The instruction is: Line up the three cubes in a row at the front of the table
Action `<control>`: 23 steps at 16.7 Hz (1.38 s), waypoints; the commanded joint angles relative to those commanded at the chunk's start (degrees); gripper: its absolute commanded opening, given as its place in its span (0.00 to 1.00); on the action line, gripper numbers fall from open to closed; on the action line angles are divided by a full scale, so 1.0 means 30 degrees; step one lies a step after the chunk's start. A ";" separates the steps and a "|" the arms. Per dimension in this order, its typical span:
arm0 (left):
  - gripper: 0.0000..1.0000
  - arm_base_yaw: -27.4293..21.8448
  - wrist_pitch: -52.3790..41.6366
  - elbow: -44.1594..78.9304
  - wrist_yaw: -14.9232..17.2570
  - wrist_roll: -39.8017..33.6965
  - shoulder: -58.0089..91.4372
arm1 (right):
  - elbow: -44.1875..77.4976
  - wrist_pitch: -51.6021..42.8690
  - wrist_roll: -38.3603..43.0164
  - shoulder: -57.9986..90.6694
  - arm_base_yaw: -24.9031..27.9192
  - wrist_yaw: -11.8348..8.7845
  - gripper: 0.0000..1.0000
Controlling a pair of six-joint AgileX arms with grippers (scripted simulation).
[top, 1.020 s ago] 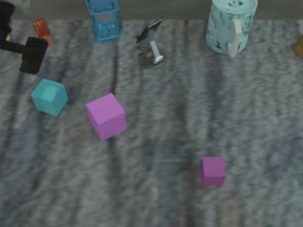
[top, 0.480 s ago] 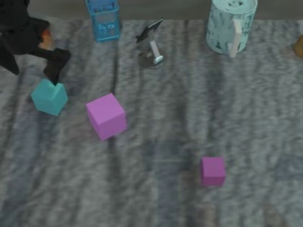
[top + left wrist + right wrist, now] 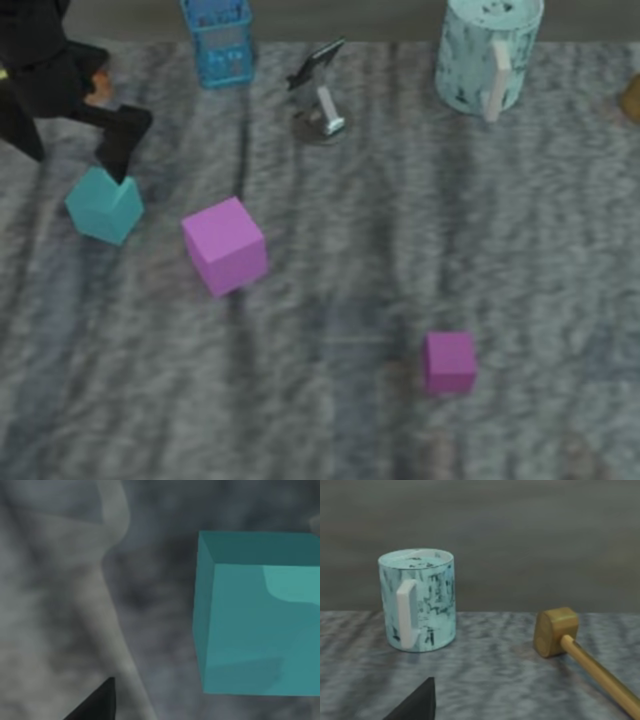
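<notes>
The teal cube sits at the table's left; in the left wrist view the teal cube fills one side. My left gripper hangs open just behind it, one finger at the cube's far top corner, nothing between the fingers. The large light-purple cube lies right of the teal one. Toward the front right of centre is the small magenta cube. My right gripper is out of the top view, open and empty, facing the mug.
Along the back edge stand a blue mesh basket, a small metal stand and a pale blue mug. An orange-red block peeks out behind my left arm. A wooden mallet lies beside the mug.
My left gripper swung right and toward the teal cube and spread its fingers; in the last half second it barely moved. The cubes have not moved.
</notes>
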 joint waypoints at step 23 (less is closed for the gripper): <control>0.25 -0.0072 0.5746 -0.4325 0.0025 0.0047 0.1424 | 0.0000 0.0000 0.0000 0.0000 0.0000 0.0000 1.00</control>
